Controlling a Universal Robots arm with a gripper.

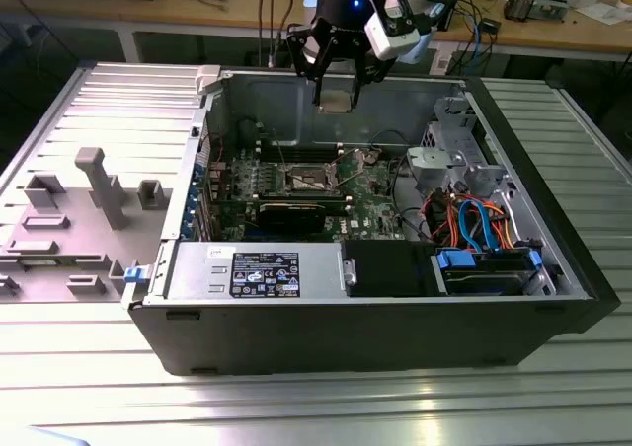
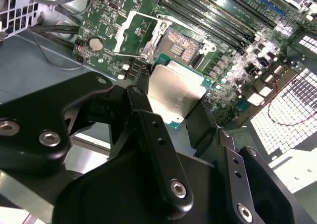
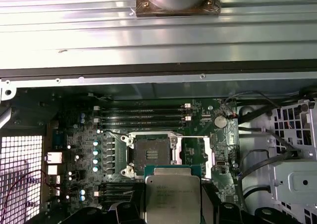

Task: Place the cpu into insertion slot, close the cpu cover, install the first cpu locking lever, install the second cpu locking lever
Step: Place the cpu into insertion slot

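1. Silver-grey against black: gripping the cpu (image 2: 178, 92) by two opposite edges, with fingers (image 2: 141, 102) clenched on it and the dull metal face turned toward the second wrist view.
2. Hanging high over the open computer case (image 1: 346, 328) on the ribbed desk (image 1: 296, 407), gripper (image 1: 336, 99) pointed straight down, well clear of the green board (image 1: 370, 204).
3. Working step one, by the look of it: placing, not yet placed. Finding the insertion slot (image 3: 151, 152) unfilled, just a bare dark centre inside a silvery rim.
4. Spotting the cpu cover (image 2: 122, 32) swung open just beside the slot, so no closing and no lever work done, as far as can be judged.
5. Sitting close to the slot's line in the first wrist view; hard to call the exact alignment from here.
6. Calling for a slow, level descent, chip edges squared to the rim, no tilt, no scraping across the contacts, and letting go only once flat.
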